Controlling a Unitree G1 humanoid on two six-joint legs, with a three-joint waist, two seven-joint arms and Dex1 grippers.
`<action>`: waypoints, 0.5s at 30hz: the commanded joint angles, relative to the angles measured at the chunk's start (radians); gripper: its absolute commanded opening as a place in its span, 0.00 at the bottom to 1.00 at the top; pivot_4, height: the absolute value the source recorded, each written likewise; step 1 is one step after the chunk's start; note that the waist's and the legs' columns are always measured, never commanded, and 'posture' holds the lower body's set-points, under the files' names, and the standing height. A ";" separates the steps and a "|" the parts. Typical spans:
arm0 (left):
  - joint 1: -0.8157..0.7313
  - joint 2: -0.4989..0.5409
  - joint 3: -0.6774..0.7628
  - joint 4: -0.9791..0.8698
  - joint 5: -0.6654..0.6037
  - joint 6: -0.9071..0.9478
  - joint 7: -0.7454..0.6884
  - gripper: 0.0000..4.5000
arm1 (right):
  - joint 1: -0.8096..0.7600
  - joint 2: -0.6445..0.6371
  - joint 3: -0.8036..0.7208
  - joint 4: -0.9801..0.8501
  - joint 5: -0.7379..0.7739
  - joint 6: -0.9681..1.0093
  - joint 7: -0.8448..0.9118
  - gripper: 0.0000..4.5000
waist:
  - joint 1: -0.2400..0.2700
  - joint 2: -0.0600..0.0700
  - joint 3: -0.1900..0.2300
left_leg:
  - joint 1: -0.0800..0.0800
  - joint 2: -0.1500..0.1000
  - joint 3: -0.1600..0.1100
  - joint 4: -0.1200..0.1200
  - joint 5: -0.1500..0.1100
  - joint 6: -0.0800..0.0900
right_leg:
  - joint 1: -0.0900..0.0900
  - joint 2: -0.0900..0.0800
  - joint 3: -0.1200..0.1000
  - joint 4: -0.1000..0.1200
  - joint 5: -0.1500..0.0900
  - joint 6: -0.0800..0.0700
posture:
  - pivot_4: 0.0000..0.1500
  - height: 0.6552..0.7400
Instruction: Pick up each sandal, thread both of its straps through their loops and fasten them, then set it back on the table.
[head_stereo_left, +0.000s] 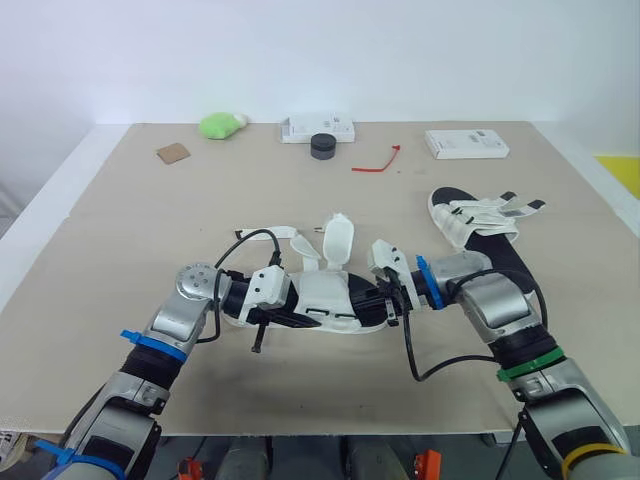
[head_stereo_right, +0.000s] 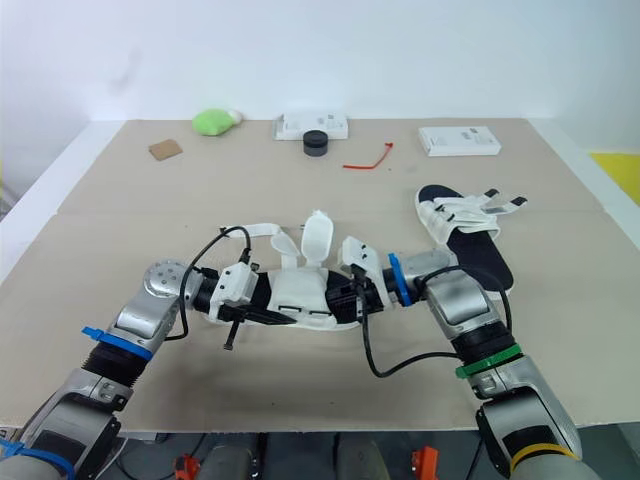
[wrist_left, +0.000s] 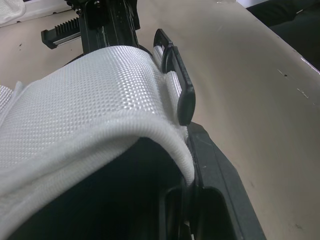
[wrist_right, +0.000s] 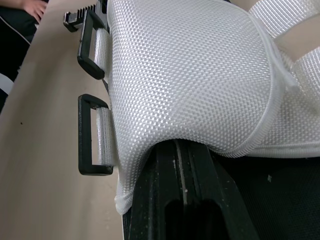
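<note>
Table (head_stereo_left: 120, 220): open board to either side and beyond, with a white box (head_stereo_left: 317, 128) at the far edge. Second sandal (head_stereo_left: 480, 225): flat, right of centre. Held sandal (head_stereo_left: 330, 300): near the front edge, between inward-bent forearms. The left gripper (head_stereo_left: 268, 312) is clenched on one end, the right gripper (head_stereo_left: 393, 300) on the other. One strap (head_stereo_left: 338, 240) stands upright. Webbing hides most of the fingers.

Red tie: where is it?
In the left eye view the red tie lies right of centre, between the black puck and the right-hand white box.
</note>
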 joint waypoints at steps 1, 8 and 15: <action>0.019 -0.031 -0.043 -0.018 -0.010 -0.010 -0.014 0.00 | 0.007 0.051 0.029 0.013 0.003 0.023 -0.014 0.00 | 0.000 0.000 -0.001 | 0.000 0.001 0.000 0.000 0.000 0.000 | 0.000 0.001 0.000 0.000 0.000 -0.001 | 1.00 1.00; 0.029 -0.031 -0.040 -0.029 -0.007 -0.014 -0.010 0.00 | 0.046 0.050 0.095 0.052 -0.085 -0.003 -0.015 0.00 | -0.001 0.001 -0.012 | 0.001 0.004 0.000 -0.001 0.000 0.000 | 0.000 0.004 0.000 0.000 0.000 -0.005 | 1.00 1.00; 0.043 -0.024 -0.034 -0.053 -0.010 -0.006 -0.008 0.00 | 0.047 0.043 0.179 0.151 -0.215 -0.048 -0.039 0.00 | -0.003 -0.005 -0.030 | 0.011 0.006 0.003 -0.005 -0.002 -0.002 | 0.002 0.004 0.000 0.000 -0.003 -0.008 | 1.00 1.00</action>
